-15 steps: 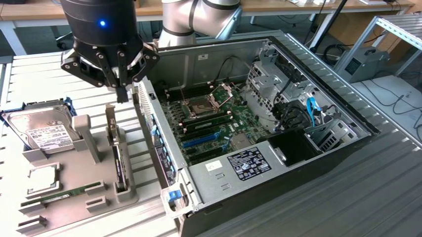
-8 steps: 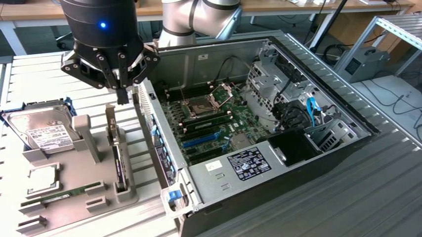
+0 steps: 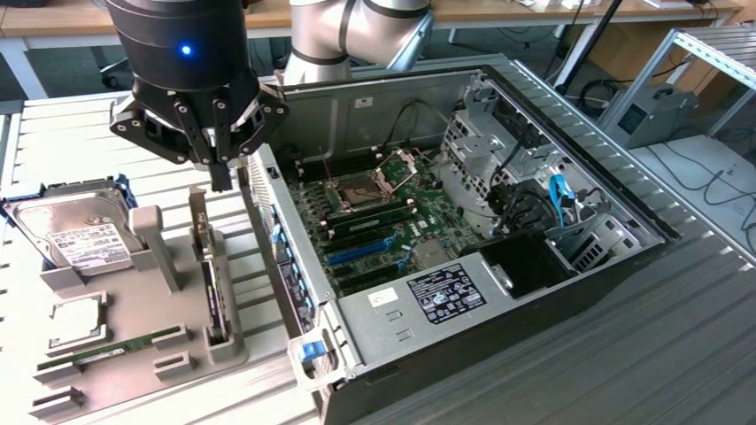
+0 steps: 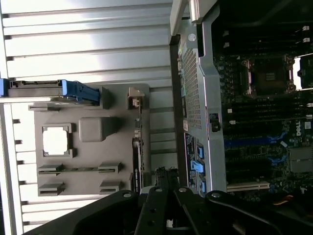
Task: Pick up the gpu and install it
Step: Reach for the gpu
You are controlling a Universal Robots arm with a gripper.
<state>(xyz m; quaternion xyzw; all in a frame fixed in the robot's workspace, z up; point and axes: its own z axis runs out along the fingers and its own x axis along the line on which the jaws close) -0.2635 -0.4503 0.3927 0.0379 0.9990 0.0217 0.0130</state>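
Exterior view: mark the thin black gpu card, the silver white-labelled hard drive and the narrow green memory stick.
thin black gpu card [image 3: 211, 297], exterior view, upper edge
silver hard drive [image 3: 81, 241], exterior view, white label
green memory stick [image 3: 119, 343], exterior view, long edge

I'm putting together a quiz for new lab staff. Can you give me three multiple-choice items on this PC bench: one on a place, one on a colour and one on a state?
1. Where is the gpu?
A. On edge in the grey holder beside the computer case
B. Seated on the motherboard
C. Lying flat on the hard drive

2. What colour is the frame around the hard drive?
A. Red
B. Blue
C. Yellow

3. How is the claw?
A. Spread wide open
B. Clamped on the hard drive
C. Shut, near the gpu's end

Answers:
1. A, the card stands in the holder's slot, outside the case.
2. B, blue edging shows at the drive's corners.
3. C, its fingers meet in one point above the holder.
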